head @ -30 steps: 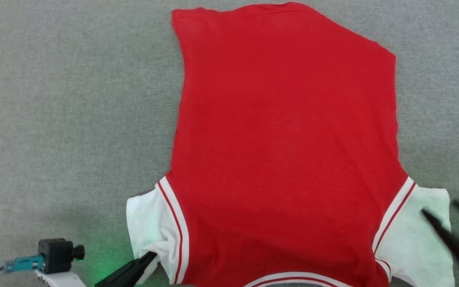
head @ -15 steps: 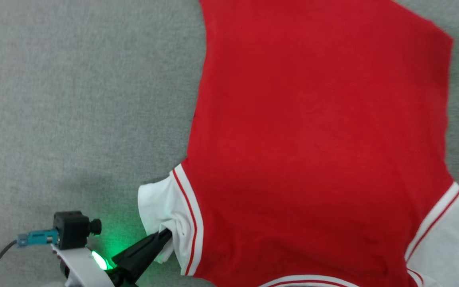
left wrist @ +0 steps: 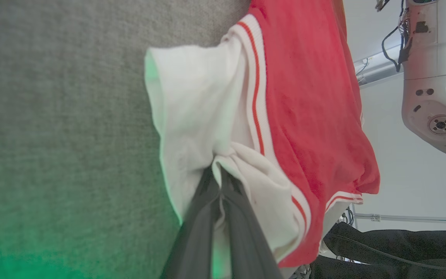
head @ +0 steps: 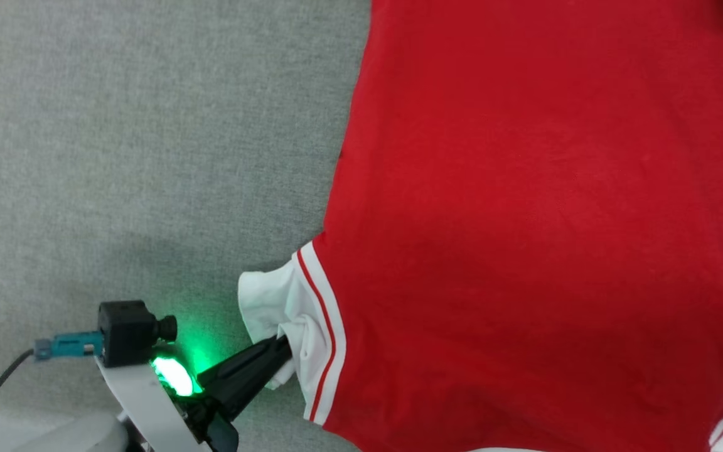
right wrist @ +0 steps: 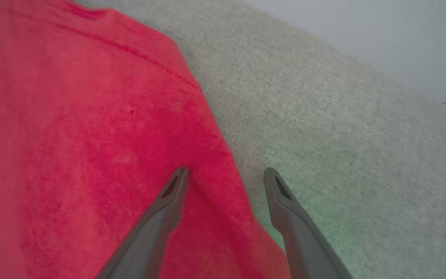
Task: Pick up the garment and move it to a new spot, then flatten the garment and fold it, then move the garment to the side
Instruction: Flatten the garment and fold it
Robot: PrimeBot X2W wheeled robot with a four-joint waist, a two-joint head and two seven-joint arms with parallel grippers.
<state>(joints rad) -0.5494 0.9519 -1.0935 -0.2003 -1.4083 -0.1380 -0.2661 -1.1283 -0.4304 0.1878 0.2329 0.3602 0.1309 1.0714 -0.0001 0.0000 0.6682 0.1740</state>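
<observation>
**Right jaws quit the white sleeve for the red side edge**

Since a second ago the right jaws have left the garment's [head: 524, 220] white sleeve on that side and now stand at its red side edge, near the hemmed corner. The head camera has swung too, so the shirt sits further right in that view. These jaws are spread wide: one finger [right wrist: 161, 221] lies over red cloth and the other finger [right wrist: 292, 224] over the grey tabletop [head: 117, 157], with the garment's edge running between them. Whether either tip touches cannot be told. The left jaws are closed on the left white sleeve [head: 273, 301], whose cloth is puckered right at their tips and more gathered than before. The striped trim [left wrist: 256, 97] lies just beyond. Ahead of both jaws the garment lies spread on the tabletop, plain red side up. A green light [head: 173, 375] glows behind the left jaws.
</observation>
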